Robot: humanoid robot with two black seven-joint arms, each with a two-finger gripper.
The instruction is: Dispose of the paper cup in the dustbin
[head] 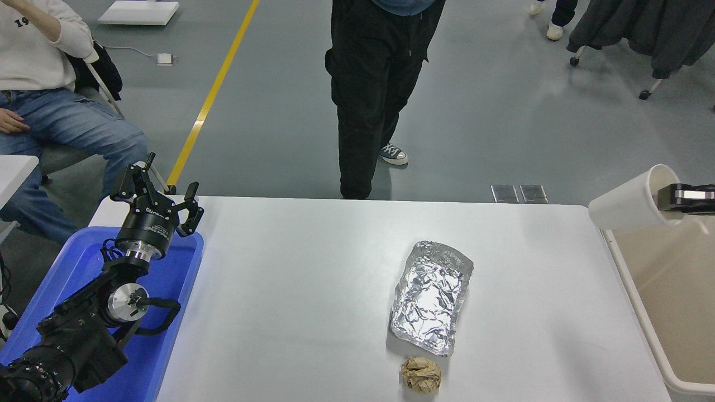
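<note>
One view, from the head. Right tool [678,198] enters at the right edge, clamped on the rim of the cup [631,200], which is held sideways in the air above the bin's [642,329] far left corner. Left tool [159,195] sits parked over the blue tray [167,335], fingers apart. Foil tray [431,296] and paper ball [421,374] lie on the surface [290,290].
</note>
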